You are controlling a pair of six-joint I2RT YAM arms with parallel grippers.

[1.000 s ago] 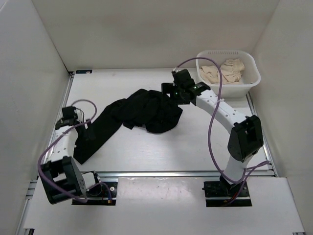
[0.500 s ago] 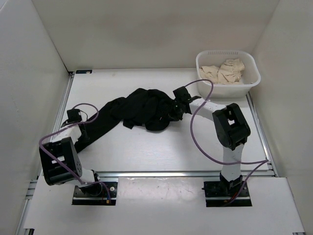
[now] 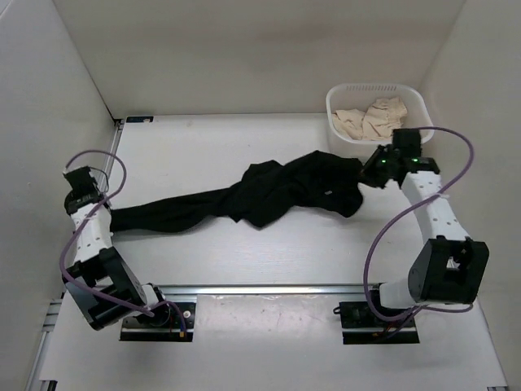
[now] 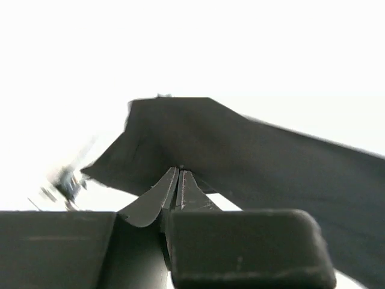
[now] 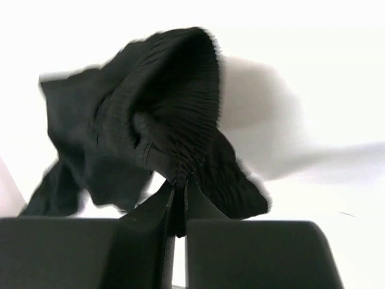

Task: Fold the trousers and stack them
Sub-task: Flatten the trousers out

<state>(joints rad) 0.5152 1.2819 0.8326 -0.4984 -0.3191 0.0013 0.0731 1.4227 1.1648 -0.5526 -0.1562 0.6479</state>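
Left gripper: fingers are pressing together, clamping the leg end of the trousers.
Right gripper: fingers are easing open on a ribbed, gathered edge of the black fabric.
Trousers: lying strung out between both grippers, bunching midway.
Basket: sitting just behind the Right gripper, holding beige cloths.

We are looking into a robotics lab cell: white panels are boxing in a table carrying two bolted-down arms.
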